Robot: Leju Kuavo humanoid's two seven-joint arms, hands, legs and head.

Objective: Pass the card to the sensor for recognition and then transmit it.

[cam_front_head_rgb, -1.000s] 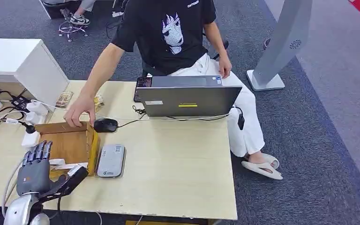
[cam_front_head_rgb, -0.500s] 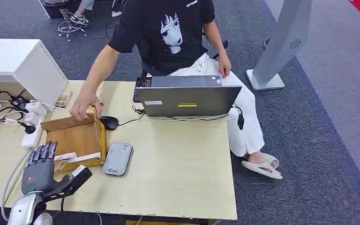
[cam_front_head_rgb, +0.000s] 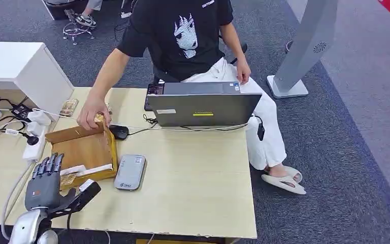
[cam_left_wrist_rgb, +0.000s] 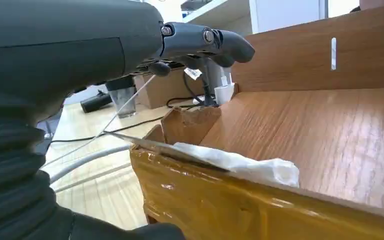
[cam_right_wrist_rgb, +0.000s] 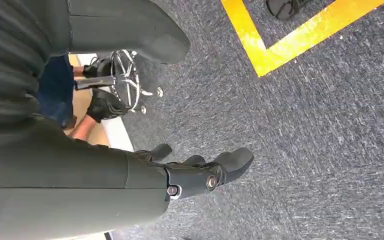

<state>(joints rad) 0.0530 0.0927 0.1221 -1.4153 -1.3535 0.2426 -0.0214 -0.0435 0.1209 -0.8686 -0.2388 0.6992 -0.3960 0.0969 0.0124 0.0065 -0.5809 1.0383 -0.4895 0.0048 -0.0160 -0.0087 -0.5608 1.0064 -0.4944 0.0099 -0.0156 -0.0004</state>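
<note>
A shallow wooden box (cam_front_head_rgb: pixel 84 148) with yellow-taped walls sits at the table's left. Crumpled white paper lies against its near wall; in the left wrist view a white piece (cam_left_wrist_rgb: pixel 240 165) rests on the taped rim (cam_left_wrist_rgb: pixel 260 210). A grey card sensor (cam_front_head_rgb: pixel 130 172) lies flat just right of the box. My left hand (cam_front_head_rgb: pixel 44 183) hovers at the box's near-left corner, fingers (cam_left_wrist_rgb: pixel 205 42) spread and holding nothing, the thumb pointing toward the sensor. A person's hand (cam_front_head_rgb: pixel 92 117) rests on the box's far corner. My right hand (cam_right_wrist_rgb: pixel 200 172) hangs over grey carpet, holding nothing.
A seated person faces me behind a grey laptop (cam_front_head_rgb: pixel 203 108). A black mouse (cam_front_head_rgb: pixel 118 131) and its cable lie beside the box. A power strip and plugs (cam_front_head_rgb: pixel 33 142) sit at the far left, next to a white cabinet (cam_front_head_rgb: pixel 25 68). Bare tabletop (cam_front_head_rgb: pixel 198 178) spreads right of the sensor.
The person's hand has turned and pushed the box a little to the right, and the sensor and mouse shifted right with it. My left hand moved slightly toward the box.
</note>
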